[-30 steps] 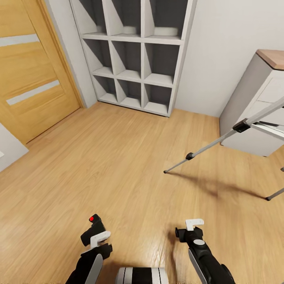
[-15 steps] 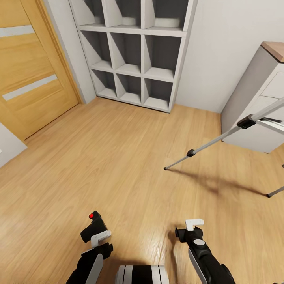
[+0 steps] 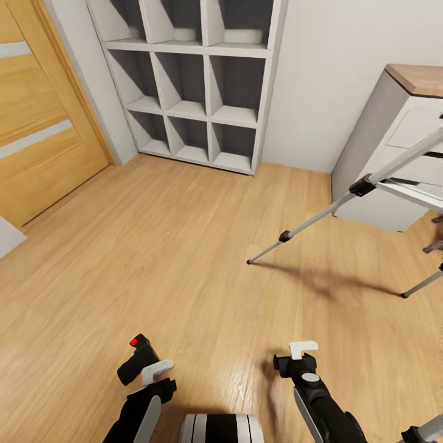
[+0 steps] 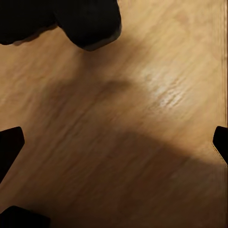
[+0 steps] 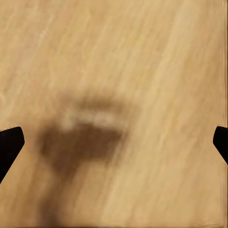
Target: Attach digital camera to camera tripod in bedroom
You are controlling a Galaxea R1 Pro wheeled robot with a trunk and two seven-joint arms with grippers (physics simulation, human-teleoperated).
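The digital camera (image 3: 136, 360), black with a red button, sticks out from my left gripper (image 3: 151, 369), which is open, low at the left of the head view. Its black body (image 4: 71, 19) hangs over the plank floor in the left wrist view. My right gripper (image 3: 301, 352) is open with nothing in it, and in its wrist view the dark fingertips (image 5: 9, 145) stand wide apart over bare floor. The camera tripod (image 3: 320, 218) stands ahead to the right. Its silver legs with black joints spread over the floor, and its head is out of view.
A white cube shelf (image 3: 197, 111) stands against the far wall. A grey chest of drawers with a wood top (image 3: 394, 141) is behind the tripod at the right. A wooden door (image 3: 37, 135) closes the left side. Wood floor (image 3: 184, 246) lies between me and the tripod.
The whole head view has shifted left and up, so the head camera moved. More tripod feet show at the right edge. The camera has tipped slightly left against the gripper.
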